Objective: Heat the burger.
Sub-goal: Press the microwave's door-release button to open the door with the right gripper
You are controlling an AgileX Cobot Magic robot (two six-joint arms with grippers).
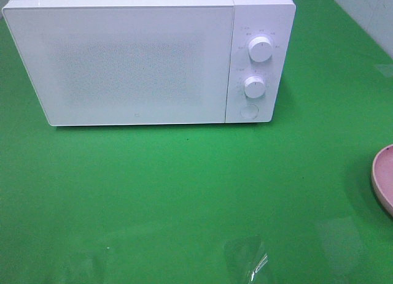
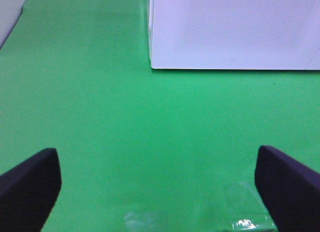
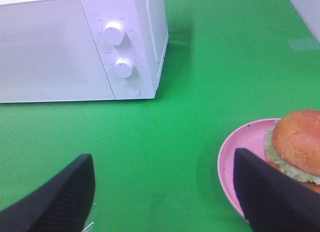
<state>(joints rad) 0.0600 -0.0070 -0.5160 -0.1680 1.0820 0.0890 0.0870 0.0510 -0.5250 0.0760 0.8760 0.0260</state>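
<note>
The burger [image 3: 299, 144], with a golden-brown bun and a green lettuce frill, rests on a pink plate [image 3: 240, 152] in the right wrist view. In the exterior high view only the plate's rim [image 1: 383, 180] shows at the right edge and the burger is out of frame. My right gripper [image 3: 162, 192] stands open above the green cloth, and one dark finger [image 3: 265, 197] overlaps the plate's near edge. My left gripper [image 2: 157, 184] is open too, holding nothing. The white microwave [image 1: 147, 57] stands at the back with its door shut. Neither arm appears in the exterior high view.
Two white knobs [image 1: 261, 49] and a round button [image 1: 249, 110] sit on the microwave's right panel. A green cloth [image 1: 184, 186] covers the table. Clear tape [image 1: 249, 259] glints near the front edge. A pale wall [image 1: 368, 8] borders the far right.
</note>
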